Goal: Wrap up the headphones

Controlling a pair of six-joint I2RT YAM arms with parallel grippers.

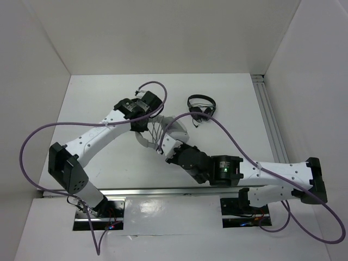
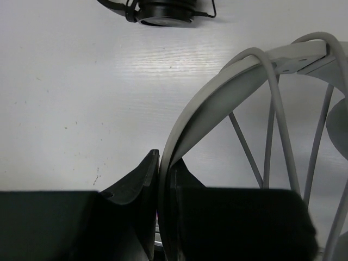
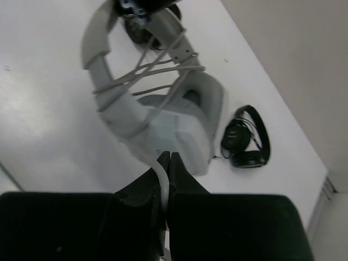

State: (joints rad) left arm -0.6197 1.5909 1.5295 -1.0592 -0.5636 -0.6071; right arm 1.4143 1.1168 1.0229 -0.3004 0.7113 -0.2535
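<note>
At mid-table, my left gripper (image 2: 165, 163) clamps the headband (image 2: 206, 109) of the white headphones (image 3: 185, 119) to steady the frame, while my right gripper (image 3: 165, 160), pinched shut on the grey cable (image 2: 280, 119), holds its free end taut against the loops already wound.

White left arm (image 1: 89, 138) and right arm (image 1: 288, 173) carry black joints (image 1: 225, 168), black left pincer (image 2: 166, 163) and right pincer (image 3: 166, 160), looping purple cables (image 1: 22, 155).

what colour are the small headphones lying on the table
Black. The small headphones show best in the right wrist view.
</note>
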